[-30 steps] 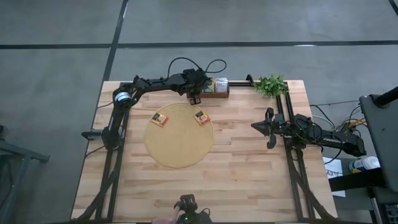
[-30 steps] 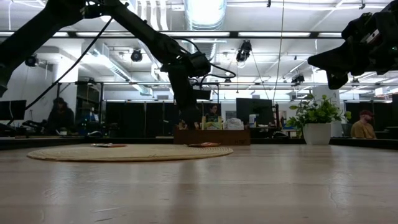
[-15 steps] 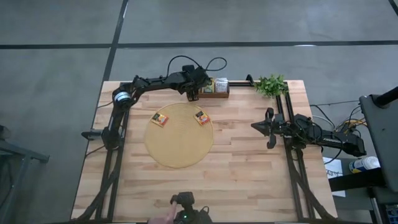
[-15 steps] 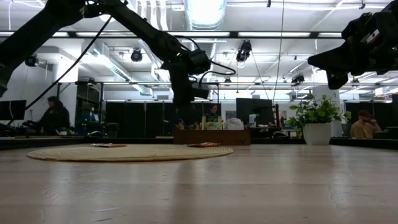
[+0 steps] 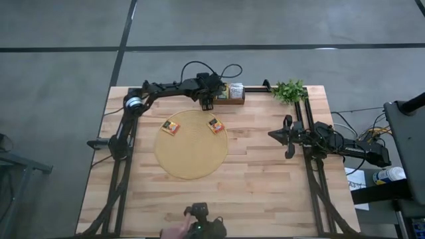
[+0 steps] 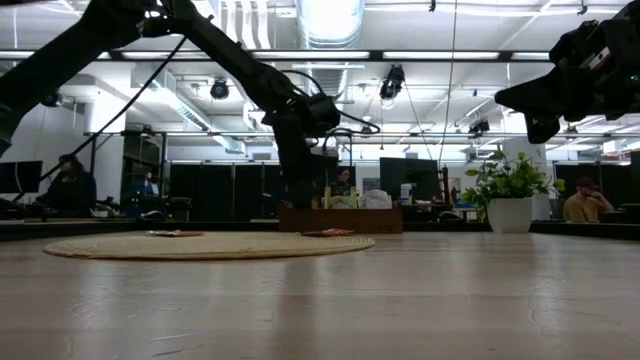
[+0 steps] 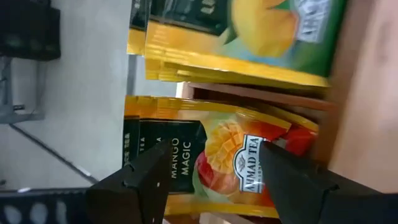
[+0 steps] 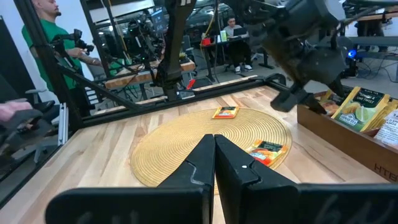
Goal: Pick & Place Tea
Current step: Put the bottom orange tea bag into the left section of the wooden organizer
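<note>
The brown wooden tray [image 5: 232, 94] stands at the table's far edge with sachets upright in it. My left gripper [image 5: 207, 101] is open and points down at the tray's left end. In the left wrist view its fingers [image 7: 146, 177] stand on either side of a row of orange mango sachets [image 7: 214, 155], with green-yellow sachets [image 7: 249, 31] in the compartment beside them. Two orange sachets [image 5: 171, 127] [image 5: 215, 125] lie flat on the round tan mat [image 5: 191, 149]. My right gripper [image 5: 287, 137] is shut and waits in the air over the table's right side. My left gripper comes at the orange mango sachets [image 7: 186, 152] from above, with one open finger on each side of the row standing in the tray. I cannot tell whether the fingers touch them.
A potted plant [image 5: 289, 89] stands at the far right corner, next to the tray. A person's hand [image 5: 174, 232] shows by a small dark device [image 5: 199, 219] at the near edge. Bare wood lies between the mat and my right arm.
My left gripper has barely moved and is still over the tray's left end. It points down at a slant. The two sachets on the mat have stayed put.
</note>
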Robot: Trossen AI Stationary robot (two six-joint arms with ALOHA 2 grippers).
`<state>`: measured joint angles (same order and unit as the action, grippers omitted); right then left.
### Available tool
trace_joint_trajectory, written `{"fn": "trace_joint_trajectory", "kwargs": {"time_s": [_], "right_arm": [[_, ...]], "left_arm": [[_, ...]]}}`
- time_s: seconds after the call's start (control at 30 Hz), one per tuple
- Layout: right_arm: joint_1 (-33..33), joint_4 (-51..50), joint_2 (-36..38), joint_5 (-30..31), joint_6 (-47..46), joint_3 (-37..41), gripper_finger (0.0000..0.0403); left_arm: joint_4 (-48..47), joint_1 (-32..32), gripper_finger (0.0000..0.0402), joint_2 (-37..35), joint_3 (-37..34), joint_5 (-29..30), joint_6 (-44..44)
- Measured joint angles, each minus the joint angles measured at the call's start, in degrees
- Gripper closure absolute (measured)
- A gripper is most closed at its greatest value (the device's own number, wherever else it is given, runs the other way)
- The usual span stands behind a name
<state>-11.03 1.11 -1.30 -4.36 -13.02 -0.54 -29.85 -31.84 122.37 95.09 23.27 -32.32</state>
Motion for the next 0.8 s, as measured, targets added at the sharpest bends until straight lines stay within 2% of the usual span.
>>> {"fn": "trace_joint_trajectory", "kwargs": {"time_s": [0.17,0.4,0.8], "right_arm": [[0.0,0.0,0.0,0.0,0.0,0.0,0.0394],[0.0,0.0,0.0,0.0,0.0,0.0,0.0394],[0.0,0.0,0.0,0.0,0.0,0.0,0.0394]], "left_arm": [[0.9,-0.3,0.0168,1.3,0.0,4.3,-0.5],[5.3,-0.6,0.0168,1.5,0.9,6.4,-3.0],[3.2,-0.8,0.0168,1.4,1.2,7.3,-3.0]]}}
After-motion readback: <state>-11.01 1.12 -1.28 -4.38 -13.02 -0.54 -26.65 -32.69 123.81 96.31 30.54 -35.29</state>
